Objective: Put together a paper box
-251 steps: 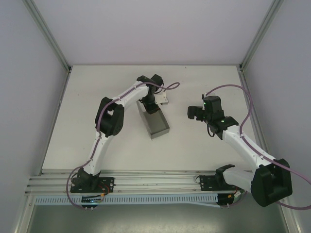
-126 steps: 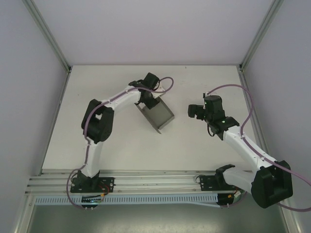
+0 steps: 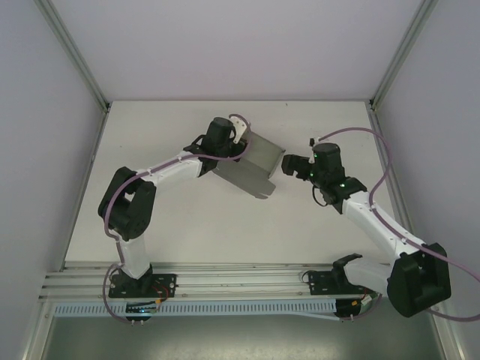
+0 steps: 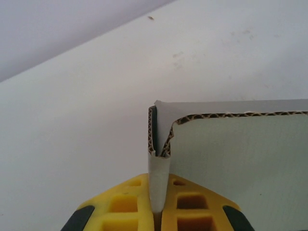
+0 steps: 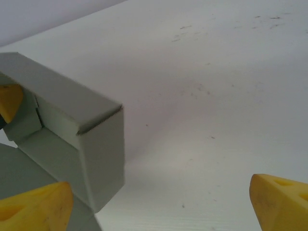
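Observation:
The paper box (image 3: 260, 156) is grey cardboard, part folded, with its walls up and a flap (image 3: 244, 178) trailing toward the near side. It hangs tilted over the table's far middle. My left gripper (image 3: 238, 148) is shut on one folded wall of the box. In the left wrist view the yellow fingers (image 4: 120, 209) pinch that doubled wall (image 4: 159, 168), and the box panel (image 4: 240, 159) stretches off to the right. My right gripper (image 3: 287, 166) stands open just right of the box, apart from it. In the right wrist view the box corner (image 5: 96, 139) sits left of the open gripper (image 5: 159, 202).
The white table (image 3: 180, 225) has metal frame posts (image 3: 75, 56) at its far corners and grey walls on both sides. An aluminium rail (image 3: 225, 281) runs along the near edge, by the arm bases. A purple cable (image 3: 375, 150) loops above the right arm.
My left arm lifted the box and turned it toward the right gripper. The right gripper shifted left, closer to the box.

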